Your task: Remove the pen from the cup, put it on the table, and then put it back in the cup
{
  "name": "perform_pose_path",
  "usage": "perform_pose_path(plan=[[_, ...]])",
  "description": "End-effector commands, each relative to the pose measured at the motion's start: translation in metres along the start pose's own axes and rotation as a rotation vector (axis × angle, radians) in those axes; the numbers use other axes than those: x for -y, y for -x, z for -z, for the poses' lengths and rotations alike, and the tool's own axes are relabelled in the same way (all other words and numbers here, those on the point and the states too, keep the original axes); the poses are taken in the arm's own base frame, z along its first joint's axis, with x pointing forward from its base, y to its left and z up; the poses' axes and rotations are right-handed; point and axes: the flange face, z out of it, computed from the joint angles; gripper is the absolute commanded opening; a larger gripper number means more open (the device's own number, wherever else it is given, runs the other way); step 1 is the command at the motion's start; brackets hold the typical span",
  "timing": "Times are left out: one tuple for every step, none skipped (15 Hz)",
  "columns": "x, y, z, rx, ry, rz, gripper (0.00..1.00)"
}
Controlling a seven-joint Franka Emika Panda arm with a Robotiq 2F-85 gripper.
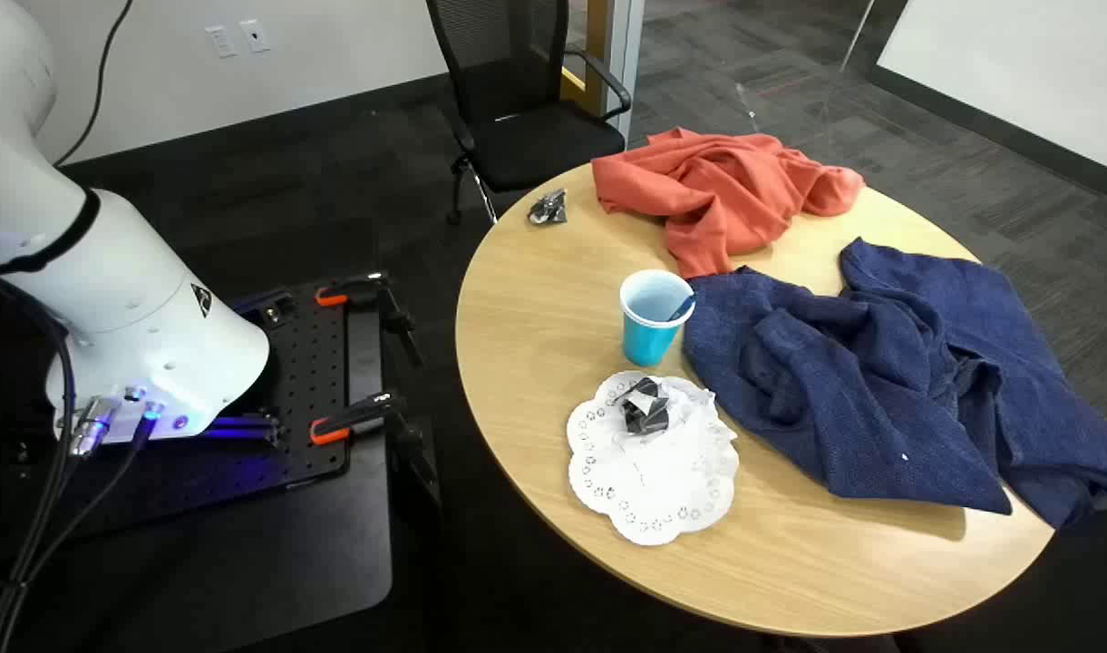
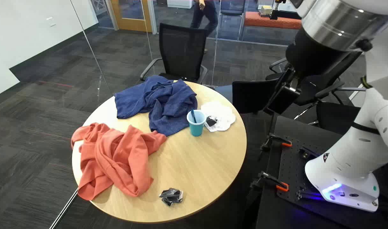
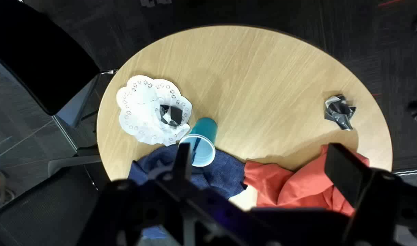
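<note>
The light-blue cup [image 1: 646,343] stands upright on the round wooden table [image 1: 535,317]; it also shows in an exterior view [image 2: 196,129] and in the wrist view [image 3: 208,128]. The dark pen [image 1: 683,307] leans inside the cup, its tip just above the rim; it also shows in an exterior view [image 2: 193,115] and in the wrist view [image 3: 195,147]. My gripper [image 3: 259,148] is open with nothing between its fingers. In an exterior view the gripper [image 2: 281,95] hangs high, off the table's edge on the robot's side, well apart from the cup.
A dark blue cloth [image 1: 843,381] lies against the cup's side. A red cloth [image 1: 725,190] lies beside it. A white doily [image 1: 653,499] with a crumpled black wrapper [image 1: 645,408] is close to the cup. Another crumpled wrapper [image 1: 548,207] lies near the table's edge.
</note>
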Motion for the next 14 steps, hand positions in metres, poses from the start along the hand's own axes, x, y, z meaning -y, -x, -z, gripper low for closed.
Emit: perform_pose_path(plan=[[0.0,0.0,0.001,0.001,0.0,0.0,1.0],[0.0,0.0,0.001,0.001,0.0,0.0,1.0],[0.0,0.0,0.001,0.001,0.0,0.0,1.0],[0.0,0.0,0.001,0.001,0.0,0.0,1.0],[0.0,0.0,0.001,0.001,0.0,0.0,1.0],[0.0,0.0,0.001,0.001,0.0,0.0,1.0],[-0.001,-0.004,0.0,-0.005,-0.002,-0.001,1.0],[-0.004,-0.011,-0.003,-0.007,-0.003,-0.002,1.0],[-0.007,-0.016,-0.005,-0.018,-0.001,-0.006,1.0],[-0.009,-0.022,-0.008,-0.026,0.0,-0.012,1.0],[-0.014,-0.03,-0.012,-0.033,-0.002,-0.022,1.0],[-0.019,-0.038,-0.016,-0.041,-0.001,-0.026,1.0],[-0.025,-0.047,-0.022,-0.048,0.006,-0.038,1.0],[-0.032,-0.058,-0.03,-0.051,0.007,-0.054,1.0]])
